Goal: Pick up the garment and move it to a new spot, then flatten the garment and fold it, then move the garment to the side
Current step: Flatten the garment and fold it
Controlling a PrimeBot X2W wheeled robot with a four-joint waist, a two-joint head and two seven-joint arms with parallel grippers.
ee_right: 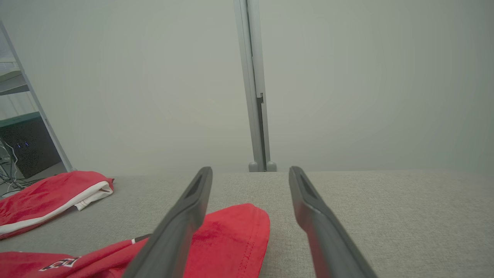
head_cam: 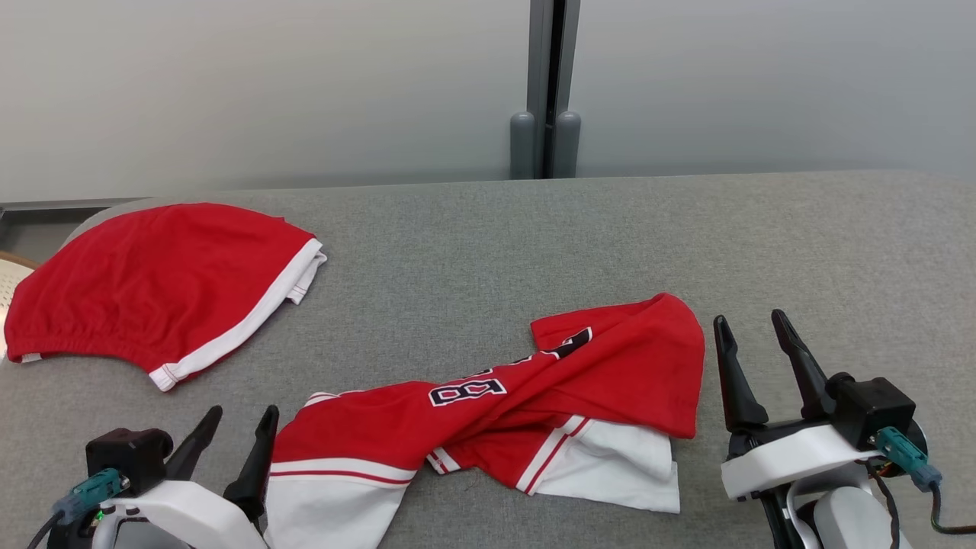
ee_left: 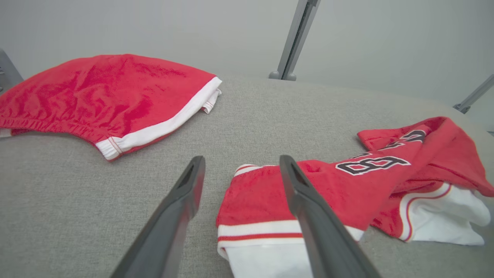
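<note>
A crumpled red and white jersey (head_cam: 534, 404) with black lettering lies on the grey table (head_cam: 488, 244), near its front edge. In the left wrist view the jersey (ee_left: 339, 185) spreads to the right, its white-striped hem under the right finger. My left gripper (head_cam: 242, 415) stands open just left of the jersey's lower corner, holding nothing. My right gripper (head_cam: 751, 324) is open beside the jersey's right edge, apart from it. In the right wrist view the red cloth (ee_right: 227, 239) lies at lower left, under the left finger, and the gripper (ee_right: 251, 172) stands open above it.
A second red garment with a white band (head_cam: 152, 282) lies flat at the table's far left, seen also as red shorts (ee_left: 104, 96) in the left wrist view. A grey post (head_cam: 547, 88) and pale wall stand behind the table. Bare cloth surface stretches across the right and far side.
</note>
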